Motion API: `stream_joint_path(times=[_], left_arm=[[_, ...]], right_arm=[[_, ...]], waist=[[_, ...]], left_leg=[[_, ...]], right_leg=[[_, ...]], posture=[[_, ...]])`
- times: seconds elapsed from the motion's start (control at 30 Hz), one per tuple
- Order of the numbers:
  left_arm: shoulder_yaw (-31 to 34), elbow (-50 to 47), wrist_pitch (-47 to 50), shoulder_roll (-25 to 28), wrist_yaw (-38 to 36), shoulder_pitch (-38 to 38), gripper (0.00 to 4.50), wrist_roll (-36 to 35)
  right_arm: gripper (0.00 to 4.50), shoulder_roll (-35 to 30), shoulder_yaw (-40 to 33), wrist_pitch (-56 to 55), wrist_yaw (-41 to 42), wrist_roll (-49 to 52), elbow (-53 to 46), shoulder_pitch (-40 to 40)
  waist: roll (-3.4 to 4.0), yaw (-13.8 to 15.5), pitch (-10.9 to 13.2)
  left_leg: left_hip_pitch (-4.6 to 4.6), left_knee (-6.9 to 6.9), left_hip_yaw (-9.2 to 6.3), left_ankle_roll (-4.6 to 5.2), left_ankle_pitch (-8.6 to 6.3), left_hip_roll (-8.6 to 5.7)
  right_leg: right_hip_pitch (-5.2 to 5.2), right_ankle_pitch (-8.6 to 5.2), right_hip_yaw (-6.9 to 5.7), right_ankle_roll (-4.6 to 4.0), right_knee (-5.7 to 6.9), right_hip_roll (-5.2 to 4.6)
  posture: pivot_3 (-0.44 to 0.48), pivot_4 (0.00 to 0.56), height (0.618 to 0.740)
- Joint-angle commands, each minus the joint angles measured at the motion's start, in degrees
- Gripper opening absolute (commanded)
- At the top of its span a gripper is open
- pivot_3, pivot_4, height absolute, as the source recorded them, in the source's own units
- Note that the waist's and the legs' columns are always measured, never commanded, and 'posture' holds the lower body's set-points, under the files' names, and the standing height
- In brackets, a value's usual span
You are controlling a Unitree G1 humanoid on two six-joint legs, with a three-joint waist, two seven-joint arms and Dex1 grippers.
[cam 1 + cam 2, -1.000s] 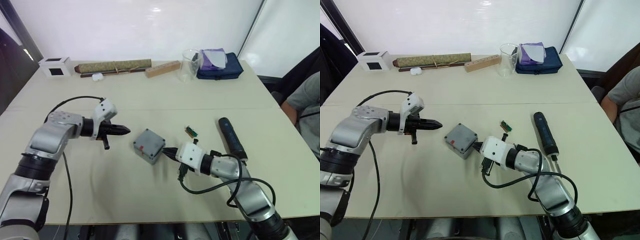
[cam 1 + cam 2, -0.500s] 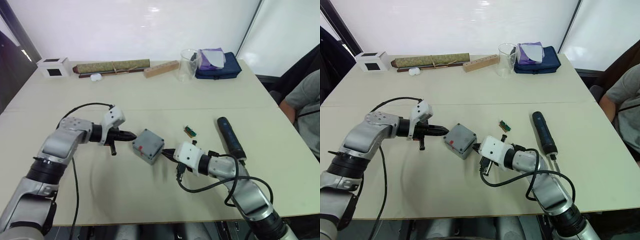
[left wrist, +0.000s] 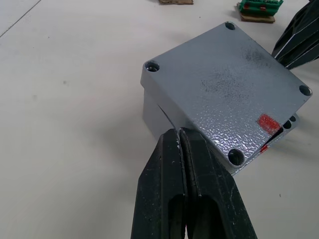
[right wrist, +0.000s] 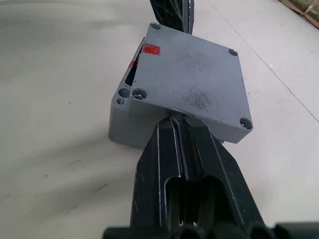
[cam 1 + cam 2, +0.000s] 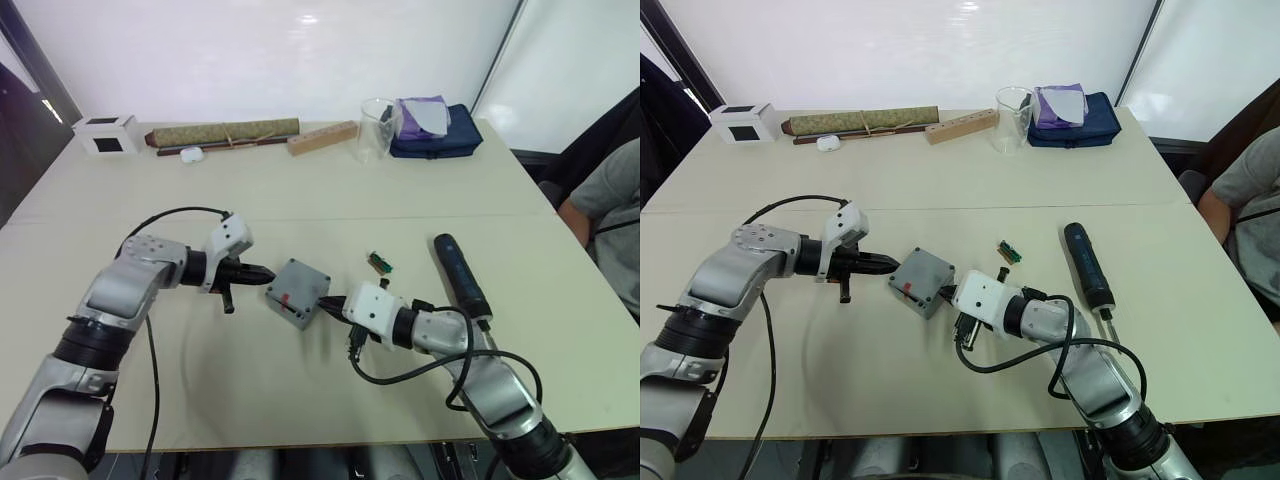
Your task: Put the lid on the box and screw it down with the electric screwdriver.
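Observation:
The grey box (image 5: 290,306) sits mid-table with the lid (image 5: 300,284) lying on it askew, so a corner post of the box (image 4: 122,93) sticks out from under the lid (image 4: 192,79). The lid's red mark (image 3: 269,123) faces up. My left gripper (image 3: 178,133) is shut and empty, its tip against the box's left side. The right gripper (image 4: 180,119), also shut and empty, presses the opposite side just under the lid's edge. The electric screwdriver (image 5: 460,275) lies flat on the table to the right, beyond my right arm.
A small green part (image 5: 380,263) lies to the right of the box, a little farther back. Along the far edge stand a white cube (image 5: 105,133), a rolled mat (image 5: 225,132), a wooden block (image 5: 322,137), a glass beaker (image 5: 378,130) and a blue pouch (image 5: 435,135). A person (image 5: 612,215) sits at the right.
My left gripper has swung right from open table until its tip meets the box. The right gripper has edged left against the box's other side.

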Motion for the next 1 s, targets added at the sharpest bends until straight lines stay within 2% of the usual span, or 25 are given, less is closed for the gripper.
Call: stream_joint_path(times=[0.03,0.5,1.0], left_arm=[[0.42,-2.28,-0.44,-0.19,-0.37,-0.05,0.00,-0.47],[0.37,-6.05,1.72,0.31,-0.82,0.74,0.00,-1.21],[-0.44,-5.22,-0.17,0.02,-0.46,0.92,0.00,1.08]], right_arm=[[0.04,0.81,0.67,-0.38,0.10,1.01,-1.06,-1.39],[0.04,0.31,0.97,0.03,0.65,1.78,-1.75,-1.59],[0.04,0.55,0.97,-0.38,1.50,3.11,-1.93,-1.93]], waist=[[0.00,0.01,0.00],[0.00,0.01,0.00],[0.00,0.00,0.00]], left_leg=[[0.00,0.00,0.00,0.00,0.00,0.00],[0.00,0.00,0.00,0.00,0.00,0.00],[0.00,0.00,0.00,0.00,0.00,0.00]], right_leg=[[0.00,0.00,0.00,0.00,0.00,0.00],[0.00,0.00,0.00,0.00,0.00,0.00],[0.00,0.00,0.00,0.00,0.00,0.00]], posture=[[0.000,0.150,0.740],[0.000,0.150,0.740],[0.000,0.150,0.740]])
